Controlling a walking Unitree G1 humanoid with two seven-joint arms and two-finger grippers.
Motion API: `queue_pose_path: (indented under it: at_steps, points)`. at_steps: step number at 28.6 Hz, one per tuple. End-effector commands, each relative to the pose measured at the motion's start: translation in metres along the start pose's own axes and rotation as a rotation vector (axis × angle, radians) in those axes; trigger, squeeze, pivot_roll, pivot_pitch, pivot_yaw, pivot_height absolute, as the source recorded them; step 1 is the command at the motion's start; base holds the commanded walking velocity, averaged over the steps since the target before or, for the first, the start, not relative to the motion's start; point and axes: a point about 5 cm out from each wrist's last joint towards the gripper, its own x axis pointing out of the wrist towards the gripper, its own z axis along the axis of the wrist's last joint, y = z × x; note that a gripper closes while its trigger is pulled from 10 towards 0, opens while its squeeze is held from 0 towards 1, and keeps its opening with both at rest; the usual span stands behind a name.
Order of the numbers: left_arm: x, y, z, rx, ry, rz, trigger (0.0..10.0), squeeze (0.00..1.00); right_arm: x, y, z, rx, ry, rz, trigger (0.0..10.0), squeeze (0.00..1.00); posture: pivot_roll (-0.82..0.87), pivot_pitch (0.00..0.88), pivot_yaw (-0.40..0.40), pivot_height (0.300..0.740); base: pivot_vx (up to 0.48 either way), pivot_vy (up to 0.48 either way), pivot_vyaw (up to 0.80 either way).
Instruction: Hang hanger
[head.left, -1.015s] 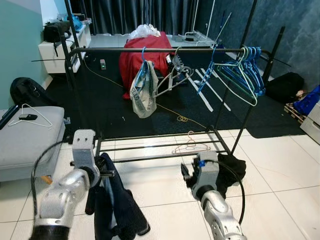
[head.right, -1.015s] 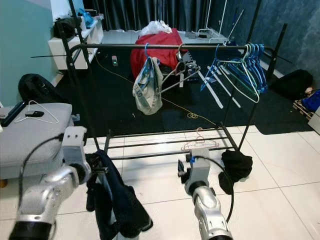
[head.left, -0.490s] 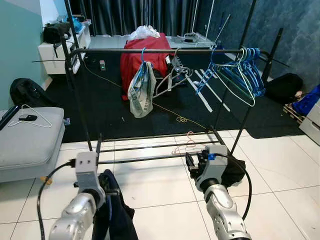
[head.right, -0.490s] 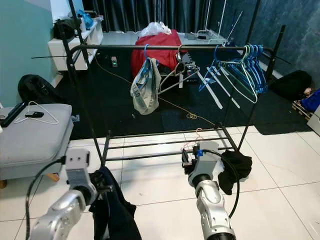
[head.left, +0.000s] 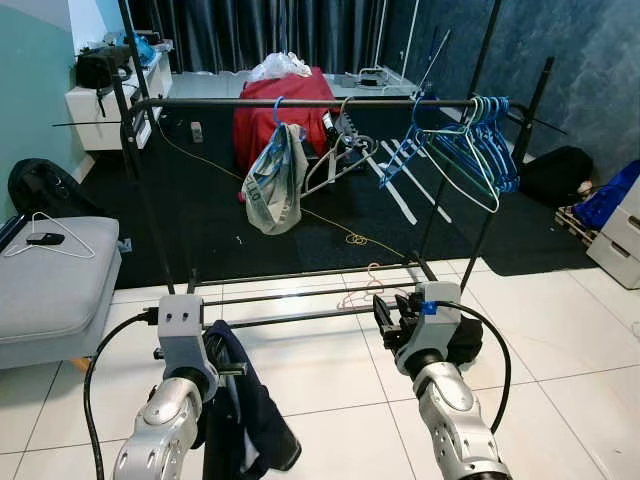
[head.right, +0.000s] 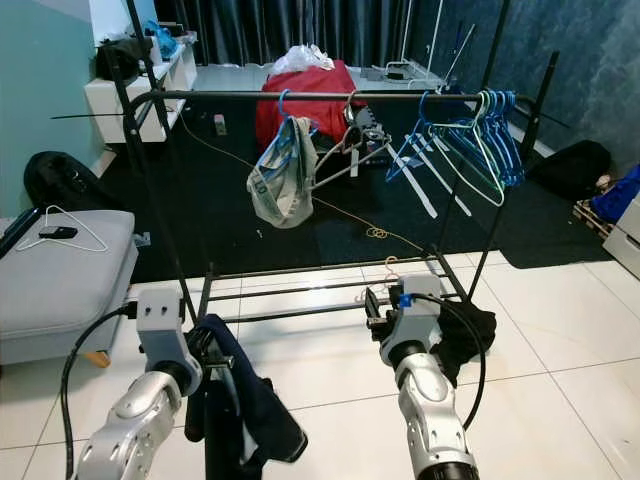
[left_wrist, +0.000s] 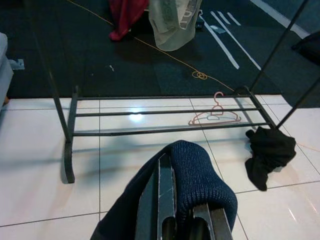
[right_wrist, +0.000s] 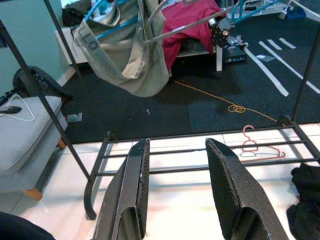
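Left pincer (left_wrist: 185, 227) clamps ribbed (navy) knit (left_wrist: 197, 172).

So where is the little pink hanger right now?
The pink hanger lies on the rack's low bottom bars, toward the robot's right, just beyond the right gripper and near the black cloth on the floor.

Black bundle of cloth (head.left: 462, 338) on the white tile floor (head.left: 560, 330) — grey couch (head.left: 50, 290) along one side.
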Motion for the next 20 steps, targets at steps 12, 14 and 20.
queue_pose_path:
  at_steps: [12, 14, 20]
  points:
    - [0.0010, -0.0111, 0.0060, 0.005, -0.067, -0.051, 10.0, 0.00, 0.0020, -0.0005, 0.0030, 0.023, 0.001, 0.005, 10.0, 0.00, 0.00, 0.035, -0.047, 0.740, 0.330, 0.000, 0.00]
    - [0.0012, -0.0118, 0.0067, 0.004, -0.070, -0.054, 10.0, 0.00, 0.0018, -0.0006, 0.0029, 0.024, 0.001, 0.005, 10.0, 0.00, 0.00, 0.036, -0.046, 0.740, 0.351, 0.000, 0.00]
    - [0.0011, -0.0118, 0.0080, 0.004, -0.077, -0.064, 10.0, 0.00, 0.0020, 0.0016, 0.0026, 0.031, -0.002, 0.009, 10.0, 0.00, 0.00, 0.037, -0.046, 0.740, 0.351, 0.000, 0.00]
